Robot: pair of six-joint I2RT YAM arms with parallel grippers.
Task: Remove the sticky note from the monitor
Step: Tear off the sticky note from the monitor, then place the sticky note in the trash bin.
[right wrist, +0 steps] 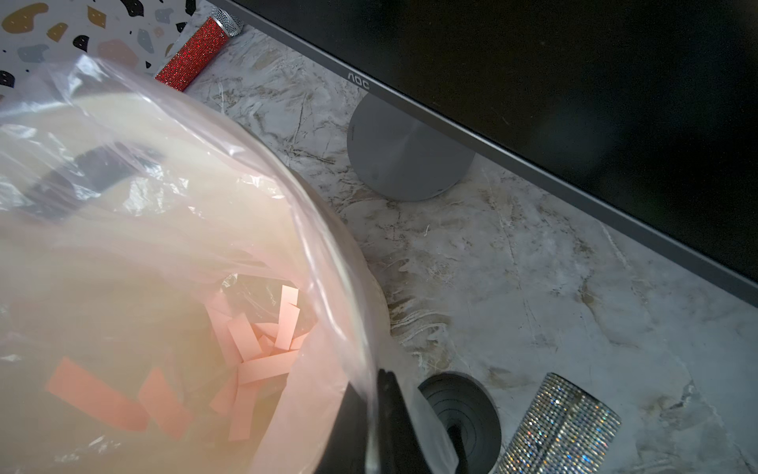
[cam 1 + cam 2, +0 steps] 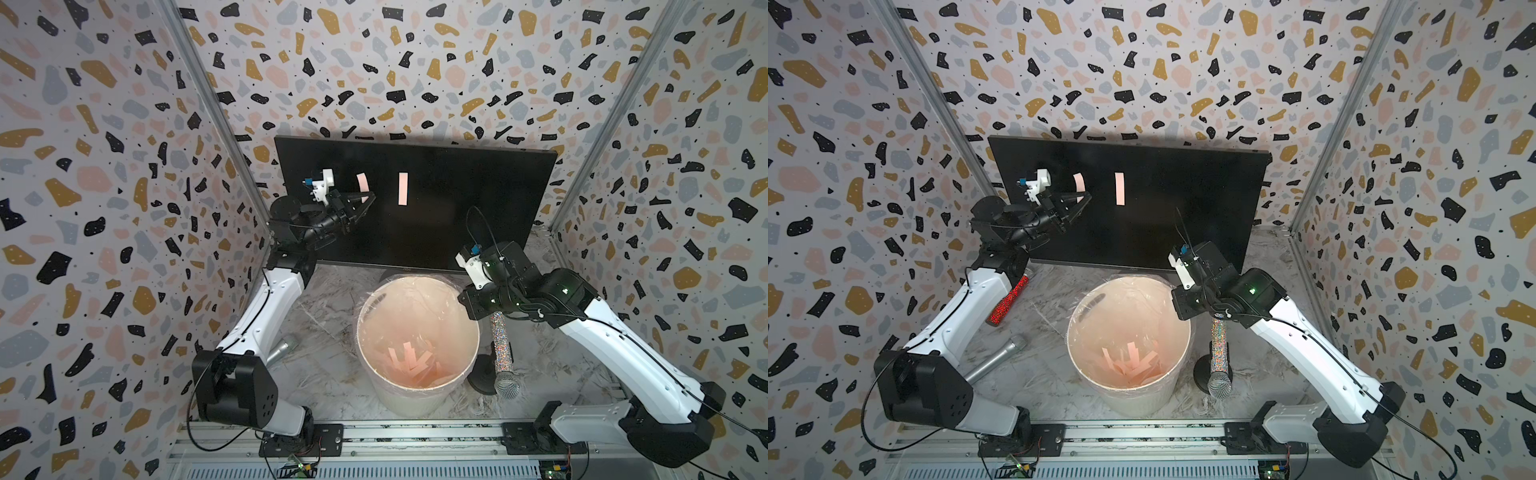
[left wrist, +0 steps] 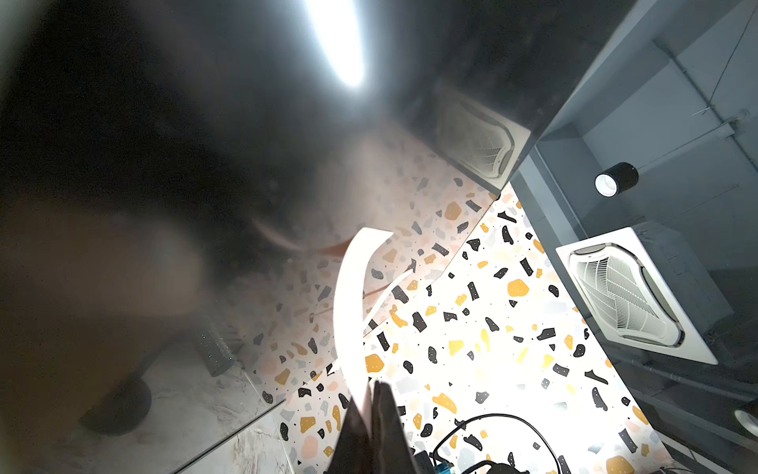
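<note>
One sticky note (image 2: 362, 182), long axis vertical, curls off monitor (image 2: 457, 208).

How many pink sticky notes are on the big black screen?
2. The curled note is pinched at its lower end by the left gripper, bowed away from the monitor. The flat note sits just to its right. The left arm could hide another.

Left gripper (image 2: 1084, 197) seemingly on curled sticky note (image 2: 1078, 182)
</note>
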